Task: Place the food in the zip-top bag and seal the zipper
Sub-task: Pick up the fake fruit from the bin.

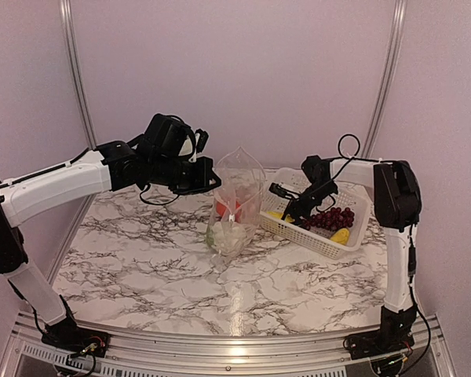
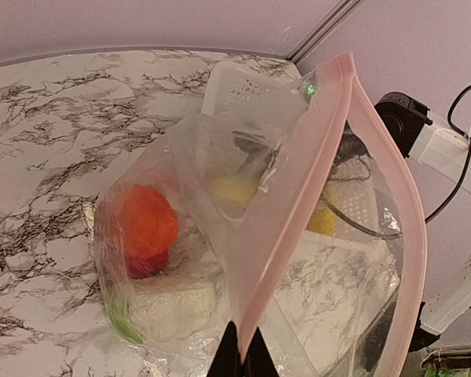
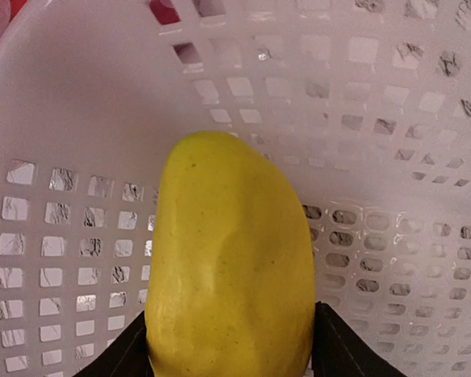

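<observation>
The zip-top bag [image 1: 237, 196] stands upright mid-table, its mouth held up. My left gripper [image 1: 212, 182] [image 2: 242, 355] is shut on the pink zipper [image 2: 298, 212] strip at the mouth edge. Inside the bag lie a white cauliflower [image 2: 169, 306], an orange piece [image 2: 145, 220] and a red piece [image 2: 151, 263]. My right gripper [image 1: 286, 214] [image 3: 231, 345] is down in the white basket [image 3: 377, 118], its black fingers [image 3: 341, 345] pressed against both sides of a yellow piece [image 3: 231, 259]. Dark grapes [image 1: 334, 217] and another yellow piece [image 1: 341, 235] lie in the basket.
The white perforated basket [image 1: 322, 247] sits right of the bag, nearly touching it. The right arm [image 2: 432, 141] and its cable show through the bag's clear wall. Purple walls with metal corner rails close in the marble table [image 1: 141, 259].
</observation>
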`<state>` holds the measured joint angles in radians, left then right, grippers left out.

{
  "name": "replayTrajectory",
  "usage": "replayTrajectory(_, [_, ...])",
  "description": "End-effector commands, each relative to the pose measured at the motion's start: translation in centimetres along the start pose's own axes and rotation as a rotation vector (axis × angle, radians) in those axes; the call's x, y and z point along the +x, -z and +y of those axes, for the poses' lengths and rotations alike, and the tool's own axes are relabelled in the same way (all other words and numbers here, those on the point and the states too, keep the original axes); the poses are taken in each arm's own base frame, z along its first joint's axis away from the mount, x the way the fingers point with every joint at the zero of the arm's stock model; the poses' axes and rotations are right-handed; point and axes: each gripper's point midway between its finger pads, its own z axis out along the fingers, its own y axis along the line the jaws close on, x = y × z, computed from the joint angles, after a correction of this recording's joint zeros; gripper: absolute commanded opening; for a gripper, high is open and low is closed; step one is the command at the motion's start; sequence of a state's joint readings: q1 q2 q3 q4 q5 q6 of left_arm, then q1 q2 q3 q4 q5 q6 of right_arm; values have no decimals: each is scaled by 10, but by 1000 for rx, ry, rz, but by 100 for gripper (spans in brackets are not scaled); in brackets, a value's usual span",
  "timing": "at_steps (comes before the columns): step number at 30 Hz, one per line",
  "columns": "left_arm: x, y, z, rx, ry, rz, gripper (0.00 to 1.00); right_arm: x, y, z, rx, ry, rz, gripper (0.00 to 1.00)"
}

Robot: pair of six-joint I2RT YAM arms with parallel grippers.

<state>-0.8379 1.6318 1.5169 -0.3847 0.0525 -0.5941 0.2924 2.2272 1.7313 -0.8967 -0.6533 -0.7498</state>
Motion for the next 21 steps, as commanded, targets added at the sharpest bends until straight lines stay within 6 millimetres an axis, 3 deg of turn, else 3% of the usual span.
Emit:
replayTrajectory(1, [-2,12,-3,16,-5,-7,0,-14,22,-3,31,-21,-47,56])
replayTrajectory(6, [-5,12,-4,17,-11,-14,0,-25,64,-6,148,-19,-104,46])
replayTrajectory(10, [-7,11,-6,17,-15,-17,0,-51,110,19,205,37,-193,44])
replayTrajectory(12, [-7,10,-6,17,-15,-15,0,-70,134,46,171,67,-276,43])
replayTrajectory(17, [-9,7,-7,21,-12,-18,0,-122,196,134,26,208,-507,43])
replayTrajectory(21, [-11,6,-9,27,-9,-23,0,-154,225,196,-49,338,-630,44])
